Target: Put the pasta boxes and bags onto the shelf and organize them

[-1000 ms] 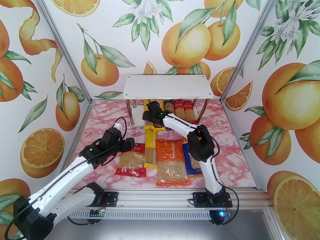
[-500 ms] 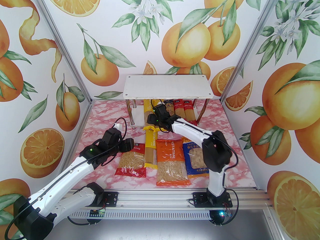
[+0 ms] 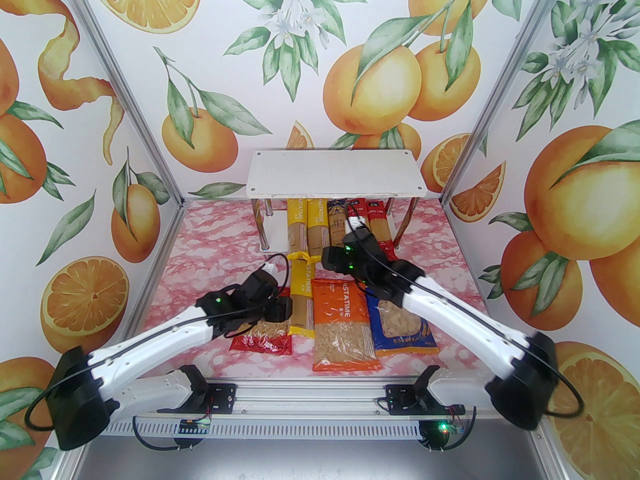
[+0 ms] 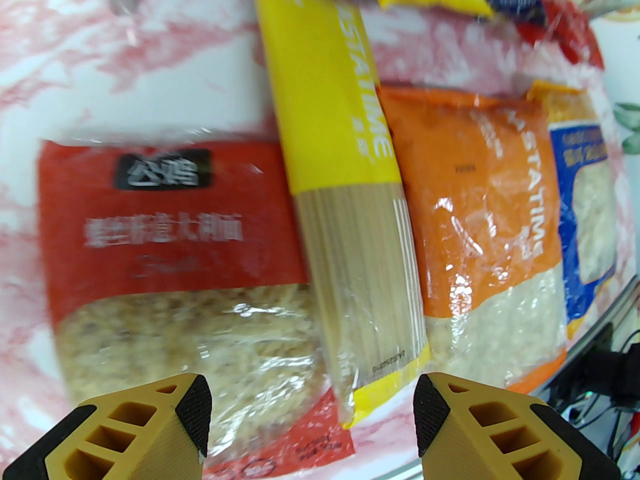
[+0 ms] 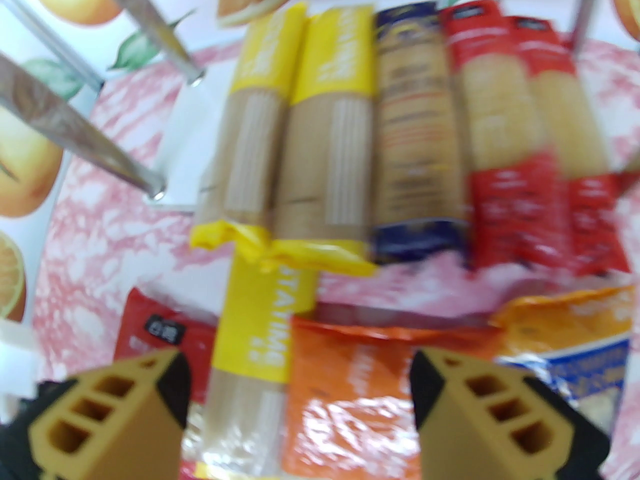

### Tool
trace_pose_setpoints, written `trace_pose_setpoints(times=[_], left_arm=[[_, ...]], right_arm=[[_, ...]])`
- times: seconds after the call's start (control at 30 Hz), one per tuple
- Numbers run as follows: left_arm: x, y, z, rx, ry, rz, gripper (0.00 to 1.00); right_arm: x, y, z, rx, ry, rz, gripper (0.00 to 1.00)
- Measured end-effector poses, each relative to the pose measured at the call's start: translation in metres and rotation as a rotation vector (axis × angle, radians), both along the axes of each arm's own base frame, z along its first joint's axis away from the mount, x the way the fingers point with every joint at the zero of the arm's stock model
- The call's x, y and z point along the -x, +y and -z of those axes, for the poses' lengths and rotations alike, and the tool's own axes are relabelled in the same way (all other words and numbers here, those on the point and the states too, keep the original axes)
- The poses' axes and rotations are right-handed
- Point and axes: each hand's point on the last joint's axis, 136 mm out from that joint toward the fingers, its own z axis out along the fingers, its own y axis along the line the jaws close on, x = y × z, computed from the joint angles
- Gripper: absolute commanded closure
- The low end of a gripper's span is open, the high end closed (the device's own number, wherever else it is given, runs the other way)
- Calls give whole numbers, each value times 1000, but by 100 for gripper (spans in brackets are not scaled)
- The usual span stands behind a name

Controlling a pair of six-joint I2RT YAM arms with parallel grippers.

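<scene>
The shelf (image 3: 335, 173) stands at the back. On its lower board (image 3: 274, 229) lie two yellow spaghetti packs (image 3: 298, 228) (image 5: 255, 118), a dark blue one (image 5: 415, 118) and two red ones (image 5: 495, 118). On the table lie a red bag (image 4: 170, 248), a third yellow spaghetti pack (image 3: 301, 293) (image 4: 345, 168), an orange bag (image 3: 342, 325) and a blue bag (image 3: 402, 333). My left gripper (image 4: 312, 408) (image 3: 282, 310) is open, its fingers either side of that yellow pack's near end. My right gripper (image 5: 300, 388) (image 3: 327, 258) hovers open over the far ends of the yellow pack and the orange bag (image 5: 350, 398).
Chrome shelf legs (image 5: 75, 123) stand left of the stored packs. The shelf's top board carries nothing. Printed walls close in the pink marbled table (image 3: 210, 248) on three sides. The aluminium rail (image 3: 300, 398) with both arm bases runs along the near edge.
My right gripper pulled back out from under the shelf toward the near side, uncovering the second yellow pack; its elbow swung right. My left gripper moved right and nearer, over the yellow pack's near end.
</scene>
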Motion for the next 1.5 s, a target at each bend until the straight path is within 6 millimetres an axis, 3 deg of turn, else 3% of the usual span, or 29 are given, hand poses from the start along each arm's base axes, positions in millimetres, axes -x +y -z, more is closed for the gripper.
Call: trace_pose_setpoints(times=[0.1,0.23,0.63,0.93,1.1,1.23,1.5], left_arm=[[-5,-13,6,5,13,8,32],[-9,-27,13,21,34,13,31],[-13,-39,43,-12,87,16,29],[-18,-41,60,-32,108,7,30],[-28,-33,59,-4,118,-37,30],[-35,-11,61,3,116,-97,30],[-23,18,63,-27,121,-121,29]], right_arm=[[7,-27,-6,8,-18,46,20],[17,-45,-11,15,-31,71,19],[24,-60,1,37,-16,88,19],[27,-71,-7,19,-46,110,17],[27,-76,-8,22,-51,119,17],[28,-80,-8,23,-55,128,16],[27,-82,-6,19,-52,131,16]])
